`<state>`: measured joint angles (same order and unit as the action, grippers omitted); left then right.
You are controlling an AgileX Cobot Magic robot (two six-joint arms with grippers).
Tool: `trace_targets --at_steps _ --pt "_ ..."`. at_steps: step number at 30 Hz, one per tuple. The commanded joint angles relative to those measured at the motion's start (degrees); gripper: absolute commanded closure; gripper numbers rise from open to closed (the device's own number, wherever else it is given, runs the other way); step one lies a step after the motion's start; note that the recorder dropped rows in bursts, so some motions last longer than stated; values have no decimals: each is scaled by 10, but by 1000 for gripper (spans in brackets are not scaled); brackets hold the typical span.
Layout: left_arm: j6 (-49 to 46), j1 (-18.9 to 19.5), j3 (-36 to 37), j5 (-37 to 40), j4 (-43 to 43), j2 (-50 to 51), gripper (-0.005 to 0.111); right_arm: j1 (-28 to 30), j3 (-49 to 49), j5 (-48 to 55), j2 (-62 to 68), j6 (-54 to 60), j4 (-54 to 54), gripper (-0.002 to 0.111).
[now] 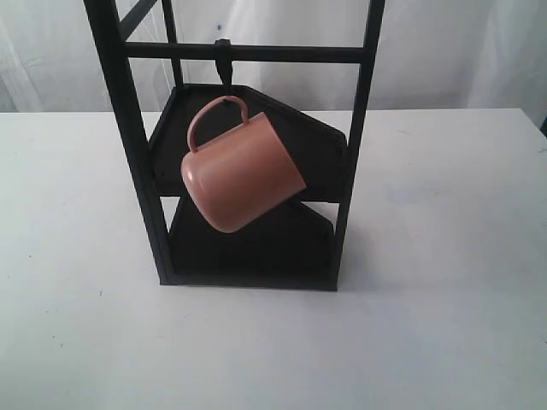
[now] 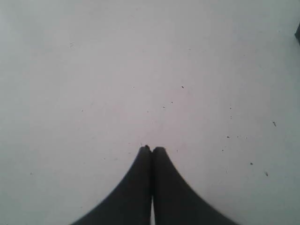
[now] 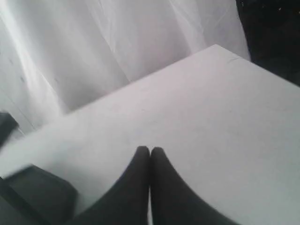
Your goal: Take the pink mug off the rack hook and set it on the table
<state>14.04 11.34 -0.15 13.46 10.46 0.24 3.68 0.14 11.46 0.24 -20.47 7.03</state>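
The pink mug [image 1: 242, 171] hangs by its loop handle from the rack hook [image 1: 224, 62], a short black hook under the crossbar of the tall black frame. It tilts with its base toward the camera, so its inside is hidden. The white table [image 1: 444, 282] spreads below and around the rack. Neither arm shows in the exterior view. My left gripper [image 2: 152, 149] is shut, with nothing in it, above bare speckled tabletop [image 2: 93, 70]. My right gripper [image 3: 150, 149] is also shut and empty, pointing toward a far corner of the table.
The black rack [image 1: 137, 154] has two dark shelves [image 1: 256, 248] behind and below the mug. A white curtain [image 3: 117, 37] hangs behind the table. A dark blurred part of the rack [image 3: 37, 192] shows in the right wrist view.
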Motion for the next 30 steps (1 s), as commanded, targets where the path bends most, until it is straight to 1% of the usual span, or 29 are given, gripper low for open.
trace_targets --at_steps 1,5,12,14,15,16,17,18,20,21,23,26,28,29,30 --pt "-2 -1 1 -1 2 -2 107 3 -1 -109 -2 -54 45 108" --pt "-2 -1 1 -1 2 -2 107 3 -1 -195 -2 -54 45 108" --pt "-2 -1 1 -1 2 -2 107 3 -1 -248 -2 -69 54 108" --pt "-2 -1 1 -1 2 -2 107 3 -1 -322 -2 -142 67 108" --pt "-2 -1 1 -1 2 -2 107 3 -1 -431 -2 -250 69 108" --pt "-2 -1 1 -1 2 -2 107 3 -1 -482 -2 -294 69 108" --pt "-2 -1 1 -1 2 -2 107 3 -3 -574 -2 -323 77 108" --pt "-2 -1 1 -1 2 -2 107 3 -11 -595 -2 -323 77 108" --pt "-2 -1 1 -1 2 -2 107 3 -36 -579 -2 -320 72 108" --pt "-2 -1 1 -1 2 -2 107 3 -50 -535 -2 -301 68 108" --pt "-2 -1 1 -1 2 -2 107 3 -57 -496 -2 -271 68 108" --pt "-2 -1 1 -1 2 -2 107 3 -58 -487 -2 -199 56 108" --pt "-2 -1 1 -1 2 -2 107 3 -65 -462 -2 -90 25 108" --pt "-2 -1 1 -1 2 -2 107 3 -73 -413 -2 28 15 108" --pt "-2 -1 1 -1 2 -2 107 3 -77 -362 -2 111 15 108"
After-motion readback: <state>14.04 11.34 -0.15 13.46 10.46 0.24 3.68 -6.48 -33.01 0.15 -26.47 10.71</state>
